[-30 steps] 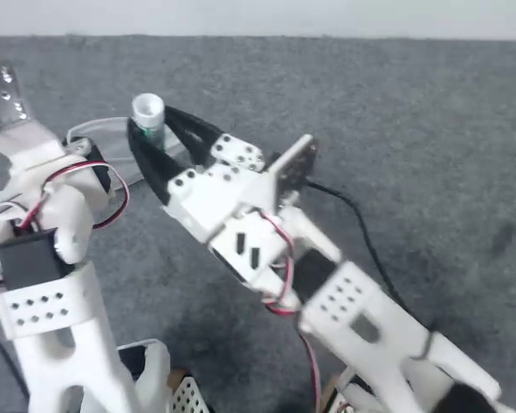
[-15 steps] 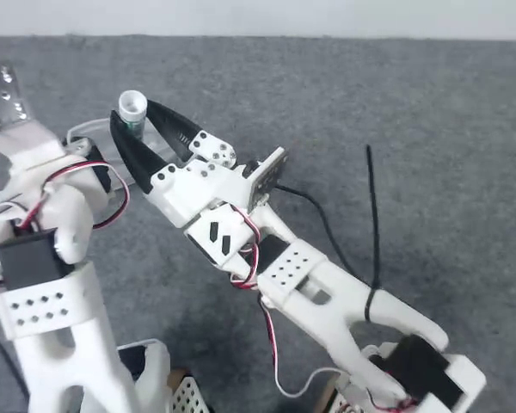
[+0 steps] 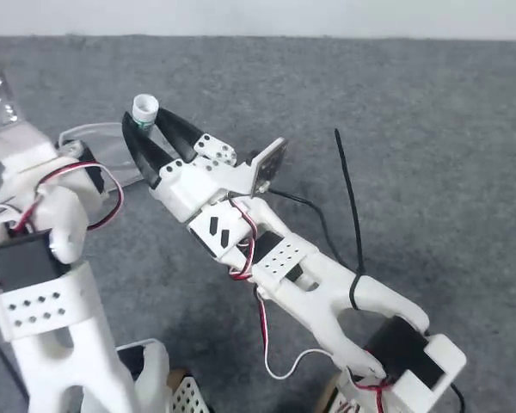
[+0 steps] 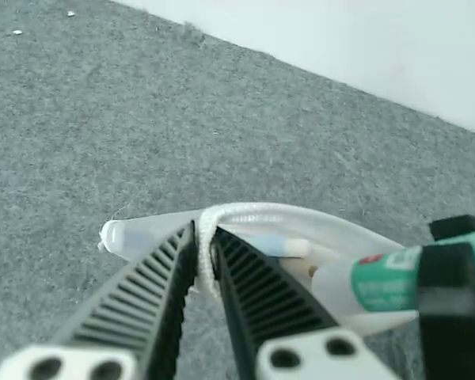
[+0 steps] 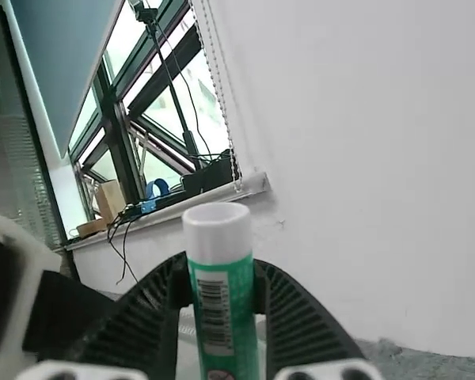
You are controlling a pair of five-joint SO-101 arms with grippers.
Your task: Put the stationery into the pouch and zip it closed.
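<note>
Two grippers engaged, one job each.

My left gripper (image 4: 204, 237) is pinched shut on the white corded rim of the translucent pouch (image 4: 301, 226). Purpose, as I judge it: lift that lip off the grey carpet (image 4: 103, 119) so the mouth gapes and the pouch cannot slide away.

My right gripper (image 3: 146, 125) is clamped on a green glue stick (image 3: 144, 110). Its body sits between the black fingers and one white end points up above them. Gripping high on the tube leaves the lower end free to lead.

Position: the glue stick hangs at the pouch's far end, just beside the rim, well off the carpet. I cannot tell whether any of it is already past the mouth. Something pale and slim lies inside the pouch; I cannot identify it.

Judgement: this is the insertion step, and the zip is not yet closed.

Risk: the stick could snag on the rim and drag it out of my left pinch.
</note>
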